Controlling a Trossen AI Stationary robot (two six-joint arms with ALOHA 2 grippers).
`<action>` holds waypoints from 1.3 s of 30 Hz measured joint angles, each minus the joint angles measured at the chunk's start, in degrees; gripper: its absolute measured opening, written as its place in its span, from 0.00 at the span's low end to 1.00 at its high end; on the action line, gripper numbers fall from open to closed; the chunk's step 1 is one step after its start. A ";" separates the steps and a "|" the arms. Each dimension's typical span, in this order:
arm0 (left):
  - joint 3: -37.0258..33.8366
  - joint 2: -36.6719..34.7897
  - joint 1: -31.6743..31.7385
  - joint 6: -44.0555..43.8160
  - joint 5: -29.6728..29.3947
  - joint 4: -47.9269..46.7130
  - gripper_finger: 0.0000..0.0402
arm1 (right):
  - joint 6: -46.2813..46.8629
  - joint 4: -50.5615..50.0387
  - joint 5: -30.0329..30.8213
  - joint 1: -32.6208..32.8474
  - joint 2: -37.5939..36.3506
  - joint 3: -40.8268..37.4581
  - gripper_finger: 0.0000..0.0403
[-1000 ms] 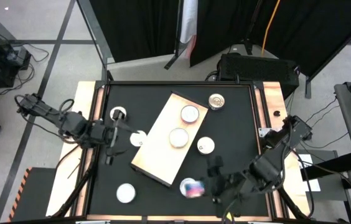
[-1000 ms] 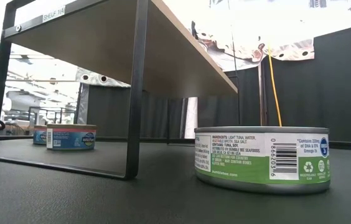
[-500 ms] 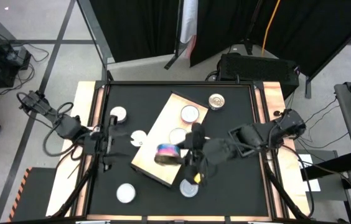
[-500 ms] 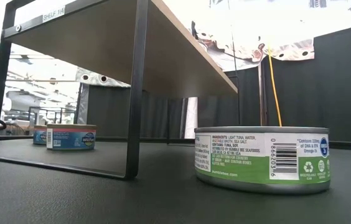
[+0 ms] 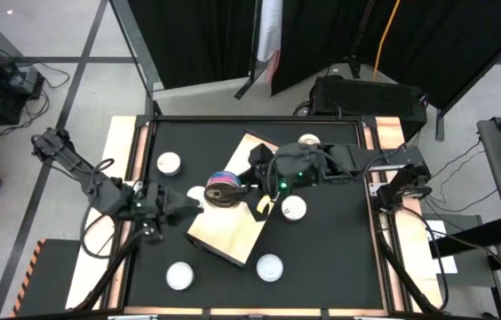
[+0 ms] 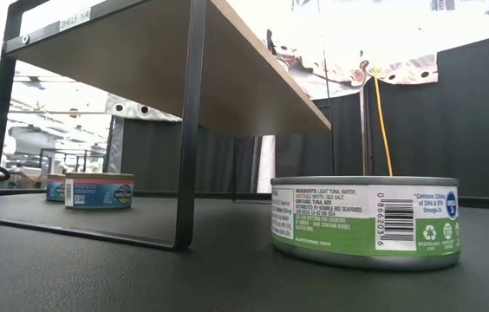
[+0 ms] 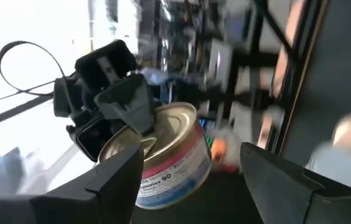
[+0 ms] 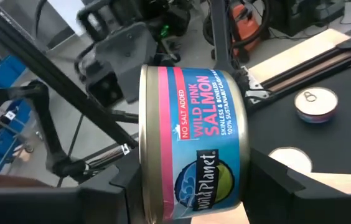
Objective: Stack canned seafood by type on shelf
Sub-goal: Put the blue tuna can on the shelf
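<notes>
My right gripper (image 5: 233,188) reaches in from the table's right and is shut on a tin of canned seafood (image 8: 194,143), blue and pink, labelled wild pink salmon. It holds the tin in the air over the left part of the pale beige shelf (image 5: 233,227). My left gripper (image 5: 172,212) stands open just left of the shelf, pointing level at the tin (image 7: 169,155), with nothing between its fingers. The right arm hides the shelf's far part. In the low view the shelf (image 6: 140,52) stands on black metal legs. My right gripper pinches the salmon tin between its two fingers (image 8: 88,199), one on each flat end: one end (image 8: 143,186), the other (image 8: 245,180). The fingers come from the table's right, slanting slightly down. The tin is lifted clear above the shelf, on its edge, its label facing the wrist.
Loose silver-lidded tins lie on the black tabletop at the far left (image 5: 169,163), near left (image 5: 179,275), near middle (image 5: 269,266) and right of the shelf (image 5: 294,208); another (image 5: 199,194) sits between my left gripper and the shelf. A green-labelled tin (image 6: 366,221) stands near the low camera.
My right gripper has carried the salmon tin from the table's near right up and across to the left, over the shelf, turning as it went. My left gripper has rolled about its own axis and shifted a little toward the shelf and the near edge.
</notes>
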 joint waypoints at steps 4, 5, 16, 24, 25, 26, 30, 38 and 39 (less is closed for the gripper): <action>0.00 0.78 -0.38 13.34 -2.86 0.07 0.67 | 0.08 0.00 -3.32 -1.89 0.00 0.00 0.48; 0.00 0.89 -0.43 16.63 -3.10 0.09 0.67 | 0.24 -0.01 -4.03 -2.32 0.00 0.00 0.48; 0.00 1.23 -0.07 42.09 -6.07 4.69 0.67 | 1.51 0.72 -5.97 -5.72 0.00 0.00 0.48; 0.00 1.23 4.40 45.81 -6.85 4.48 0.67 | 1.51 3.58 -7.08 -6.15 0.00 0.00 0.48; 0.00 1.25 5.00 46.85 -6.66 4.52 0.67 | 1.51 3.61 -6.96 -6.15 0.00 0.00 0.48; 0.00 1.39 5.43 48.00 -6.50 4.95 0.67 | 1.51 3.56 -6.91 -6.15 0.00 0.00 0.48; 0.00 2.59 6.23 51.88 -5.55 9.04 0.67 | 1.38 3.71 -7.06 -6.15 0.00 0.00 0.48; 0.00 5.09 6.22 56.82 -3.44 17.15 0.67 | 0.70 4.35 -7.50 -6.06 -0.15 0.07 0.48; 0.00 5.45 6.22 56.86 -3.46 17.77 0.67 | 0.68 4.35 -7.52 -6.06 -0.15 0.07 0.48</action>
